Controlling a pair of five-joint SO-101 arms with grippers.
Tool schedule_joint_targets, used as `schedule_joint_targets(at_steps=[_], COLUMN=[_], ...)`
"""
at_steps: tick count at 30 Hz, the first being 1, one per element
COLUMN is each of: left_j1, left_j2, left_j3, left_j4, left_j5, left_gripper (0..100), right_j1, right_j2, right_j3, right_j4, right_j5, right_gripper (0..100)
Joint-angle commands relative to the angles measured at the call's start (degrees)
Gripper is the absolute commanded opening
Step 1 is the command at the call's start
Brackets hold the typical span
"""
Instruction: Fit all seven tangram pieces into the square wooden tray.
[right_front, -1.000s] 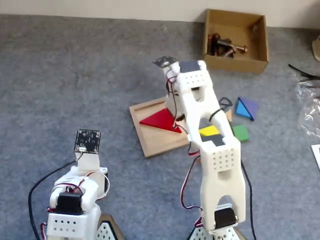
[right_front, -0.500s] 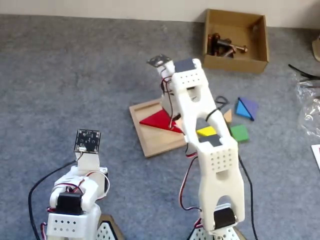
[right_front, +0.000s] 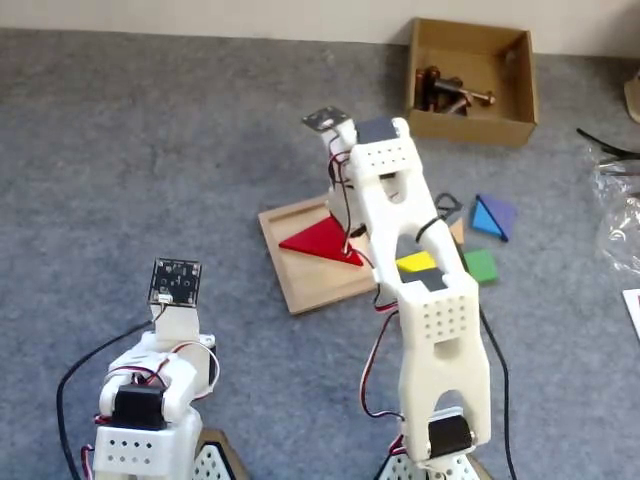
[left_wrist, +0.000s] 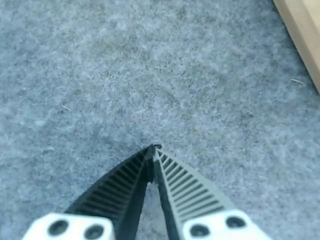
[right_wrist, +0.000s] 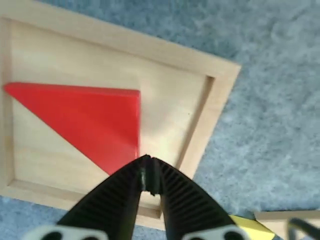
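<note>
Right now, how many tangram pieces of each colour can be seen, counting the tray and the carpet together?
1 red triangle, in the wooden tray
1 yellow piece, partly under an arm
1 green square
1 blue triangle
1 purple piece
1 pale wooden piece
Total: 6

I see grey carpet (right_front: 150, 150) covering the table. Directly on it: wooden tray (right_front: 285, 262) mid-table, cardboard box (right_front: 470, 128) at the far edge. Blue triangle (right_front: 484, 217), purple piece (right_front: 503, 213), green square (right_front: 481, 265) and yellow piece (right_front: 418, 262) lie loose beside the tray.
</note>
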Motion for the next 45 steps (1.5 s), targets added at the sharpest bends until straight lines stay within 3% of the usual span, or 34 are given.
schedule_joint_targets(at_steps=[1,13,24,34,45], left_j1=[0.9,0.9,0.9,0.9,0.9], left_j2=[-0.4,-0.4,-0.4,-0.4,-0.4], left_j3=[1.1,1.1,1.1,1.1,1.1], left_j4=[-0.2,-0.2,-0.2,-0.2,-0.2], left_j5=[0.4,0.4,0.4,0.4,0.4], left_gripper=[1,1,1,1,1], right_j1=[1.8,1.4,-5.7,-10.0,-9.7], right_j2=[-0.7,4.9,4.6,4.6,5.0], right_j3=[-2.8,-0.8,-0.9,-0.9,-4.8], right_j4=[-0.8,2.3,8.6,8.7,8.1], right_j5=[-0.3,-0.4,-0.4,-0.4,-0.4], right_gripper=[0.5,0.5,0.5,0.5,0.5])
